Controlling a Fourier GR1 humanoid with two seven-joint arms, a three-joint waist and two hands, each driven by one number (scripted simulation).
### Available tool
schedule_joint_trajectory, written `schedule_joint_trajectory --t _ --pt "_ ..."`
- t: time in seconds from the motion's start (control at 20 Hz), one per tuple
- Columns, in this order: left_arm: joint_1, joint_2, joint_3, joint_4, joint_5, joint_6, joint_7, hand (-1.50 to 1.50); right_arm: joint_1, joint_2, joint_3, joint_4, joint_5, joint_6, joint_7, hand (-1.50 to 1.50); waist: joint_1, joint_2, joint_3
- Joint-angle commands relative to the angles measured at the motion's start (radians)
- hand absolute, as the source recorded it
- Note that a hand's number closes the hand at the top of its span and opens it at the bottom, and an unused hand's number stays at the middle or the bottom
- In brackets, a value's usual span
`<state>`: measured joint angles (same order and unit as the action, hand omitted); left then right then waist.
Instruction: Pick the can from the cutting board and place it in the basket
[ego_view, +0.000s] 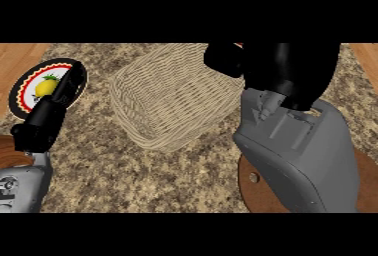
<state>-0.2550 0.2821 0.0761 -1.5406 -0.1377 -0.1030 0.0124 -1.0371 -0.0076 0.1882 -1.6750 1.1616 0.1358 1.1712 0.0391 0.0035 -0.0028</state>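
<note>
Nearest, at the lower right, a round wooden cutting board (258, 192) lies on the speckled stone counter (148, 175), most of it hidden under the right forearm (303, 160), which rises grey and broad from the lower edge; at the lower left the left forearm (22, 187) comes in over another curved piece of brown wood (9, 150) at the view's edge. Further on, the left hand (48, 117) stands open with fingers straight, pointing away and overlapping a round plate (29, 82) with a red and black patterned rim and a yellow fruit picture at its middle; it holds nothing. In the middle sits a pale woven basket (166, 95), tilted in this view, its inside showing only weave. Farthest, at the upper right, the right hand (284, 65) is above the basket's right rim, its black fingers curled; a small sliver of red (238, 45) shows at its top edge, so it seems closed on the can, though the can itself is almost wholly hidden by the hand.
</note>
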Motion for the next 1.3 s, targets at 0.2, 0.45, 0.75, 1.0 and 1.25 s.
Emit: schedule_joint_trajectory --t 0.2,0.45,0.75,1.0,1.25 --pt "-0.002 -0.010 -0.015 0.025 -0.019 0.001 -0.031 0.00 -0.195 0.007 -0.052 0.346 -0.155 -0.080 0.210 1.50 0.014 0.005 0.000" --pt "0.062 -0.017 -0.028 -0.028 -0.014 -0.010 -0.032 0.00 -0.237 0.007 -0.109 0.479 -0.232 -0.104 0.224 1.50 0.025 0.000 0.000" --pt "0.033 -0.006 0.000 0.011 -0.016 0.000 -0.024 0.00 -0.249 0.007 -0.086 0.642 -0.218 0.024 0.225 1.50 -0.010 -0.004 0.000" --pt "0.011 -0.016 0.003 0.013 -0.010 0.006 -0.011 0.00 -0.318 0.007 -0.059 0.737 -0.217 0.094 0.228 1.50 -0.019 -0.006 0.001" --pt "0.046 0.003 0.023 0.038 0.001 -0.018 -0.060 0.00 -0.370 0.007 -0.097 0.784 -0.359 0.055 0.214 -1.50 -0.012 -0.003 0.001"
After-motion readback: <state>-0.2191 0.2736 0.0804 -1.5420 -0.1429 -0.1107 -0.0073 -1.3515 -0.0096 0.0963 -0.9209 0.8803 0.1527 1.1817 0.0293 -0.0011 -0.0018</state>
